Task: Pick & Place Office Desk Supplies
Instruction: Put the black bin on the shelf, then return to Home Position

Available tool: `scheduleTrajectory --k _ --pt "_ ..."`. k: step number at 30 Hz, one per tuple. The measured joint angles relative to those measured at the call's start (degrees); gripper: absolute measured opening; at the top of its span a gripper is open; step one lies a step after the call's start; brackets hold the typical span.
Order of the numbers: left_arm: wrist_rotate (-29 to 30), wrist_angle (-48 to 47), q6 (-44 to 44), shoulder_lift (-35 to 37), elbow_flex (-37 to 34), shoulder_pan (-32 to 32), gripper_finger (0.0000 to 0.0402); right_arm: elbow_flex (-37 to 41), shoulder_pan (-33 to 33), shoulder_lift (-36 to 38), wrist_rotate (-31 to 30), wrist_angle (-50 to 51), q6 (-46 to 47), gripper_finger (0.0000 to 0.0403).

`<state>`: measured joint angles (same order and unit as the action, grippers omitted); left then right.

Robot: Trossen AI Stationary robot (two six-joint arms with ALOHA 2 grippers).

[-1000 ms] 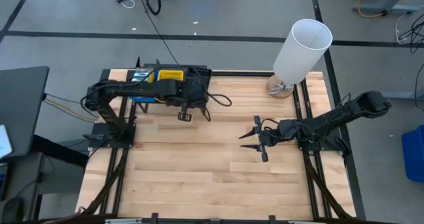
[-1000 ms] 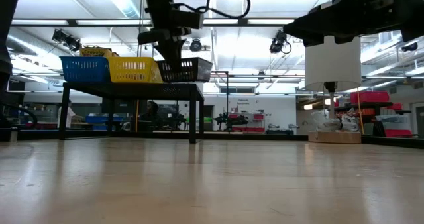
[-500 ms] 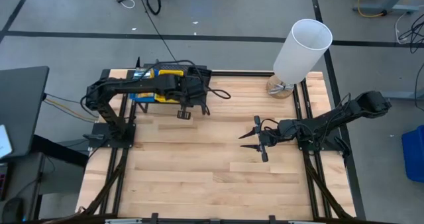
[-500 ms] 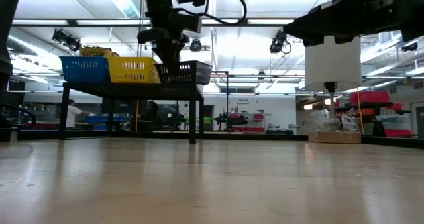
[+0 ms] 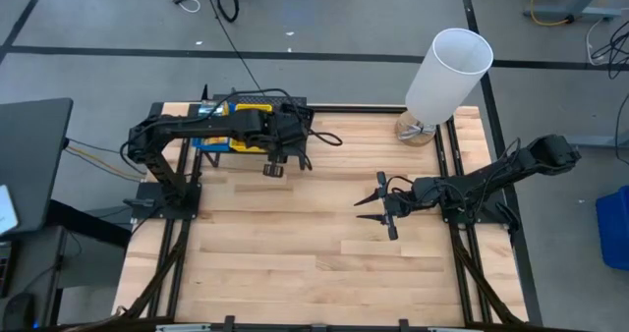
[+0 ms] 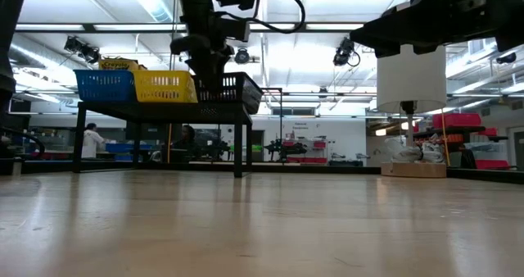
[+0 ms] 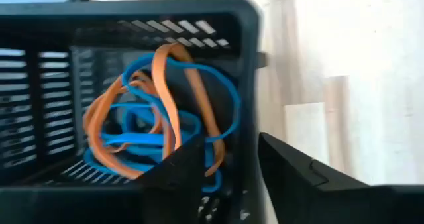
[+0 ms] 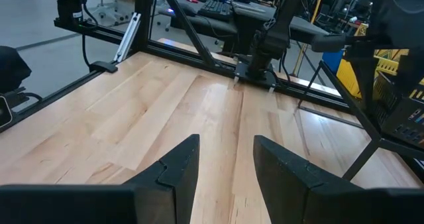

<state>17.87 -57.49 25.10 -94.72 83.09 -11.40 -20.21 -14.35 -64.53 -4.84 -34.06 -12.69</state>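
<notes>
- Since the earlier frame, the left arm has shifted its wrist a little farther over the black bin (image 6: 232,88), and its fingers, closed then, have parted.
- The left gripper (image 7: 232,174) sits at the rim of the black bin, one dark finger (image 7: 175,177) inside the bin wall, the other outside it; the jaws are now apart with nothing clamped between them.
- A tangle of orange and blue loops (image 7: 159,118) lies loose in the black bin, just ahead of the inner finger; contact between finger and loops cannot be told.
- In the high view the left arm (image 5: 197,131) reaches from its base along the back edge of the table (image 5: 314,234), elbow bent, wrist pointing down over the bin.
- The black bin stands on a raised black wire-mesh rack (image 6: 164,109), touching the yellow bin (image 6: 166,86); the blue bin (image 6: 105,86) stands on the far side of the yellow one.
- A yellow crayon box (image 6: 121,63) shows above the blue bin's rim.
- The right gripper (image 5: 378,206) waits well apart from the black bin, over the middle of the table, forearm stretched low and nearly level, fingers spread and empty.
- The tall white cylinder (image 5: 448,74) stands at the back corner, beyond the right arm.
</notes>
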Motion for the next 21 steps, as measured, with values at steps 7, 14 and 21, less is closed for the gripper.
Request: scheduleTrajectory --k 7,14,21 --pt "3.08 0.16 1.16 2.47 -0.02 0.07 0.0204 0.00 0.00 0.00 0.00 -0.30 0.00 0.0153" --pt "3.29 0.43 -0.90 7.33 2.15 0.13 0.0217 -0.02 0.01 0.02 0.00 -2.26 -0.01 0.0153" --pt "2.65 0.05 -9.51 13.55 8.39 1.60 0.0217 -0.02 0.00 0.02 0.00 -6.07 2.99 0.0153"
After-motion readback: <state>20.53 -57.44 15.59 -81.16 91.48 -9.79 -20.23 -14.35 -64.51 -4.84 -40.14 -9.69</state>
